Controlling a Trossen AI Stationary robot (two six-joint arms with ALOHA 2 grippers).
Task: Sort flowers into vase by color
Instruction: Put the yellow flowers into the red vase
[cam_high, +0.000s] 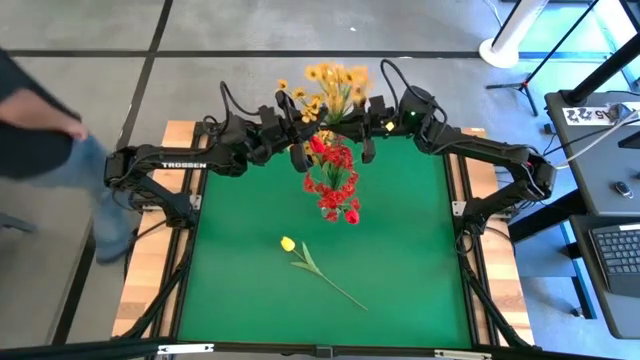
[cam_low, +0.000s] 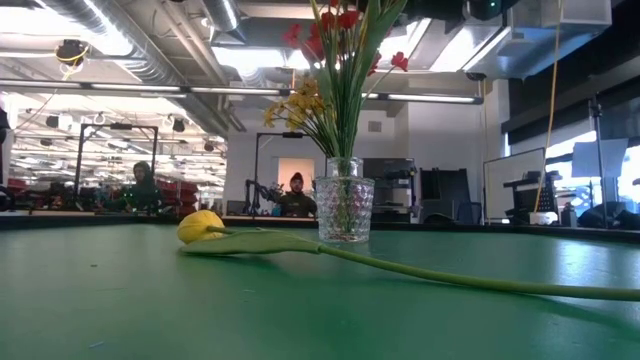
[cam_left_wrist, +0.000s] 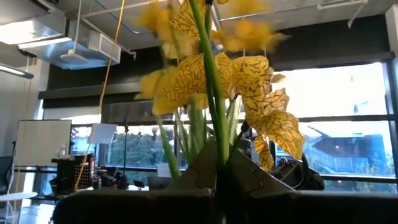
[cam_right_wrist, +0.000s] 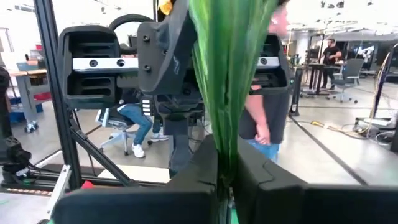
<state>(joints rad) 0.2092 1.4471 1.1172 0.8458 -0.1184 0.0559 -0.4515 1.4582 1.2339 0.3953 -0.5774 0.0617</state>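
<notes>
My right gripper (cam_high: 372, 128) and left gripper (cam_high: 300, 133) clamp bunched stems (cam_right_wrist: 231, 81); yellow tulip (cam_high: 288, 243) lies nearer front (stem diagonal, roughly equidistant).

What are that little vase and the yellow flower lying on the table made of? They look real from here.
The vase looks like clear cut glass or moulded plastic: see-through, with a diamond-patterned wall catching the light. The yellow tulip on the green table seems artificial: a smooth, waxy bud and an even, rubbery-looking stem. The yellow sprays look like printed fabric, with dark veins drawn on the petals.
</notes>
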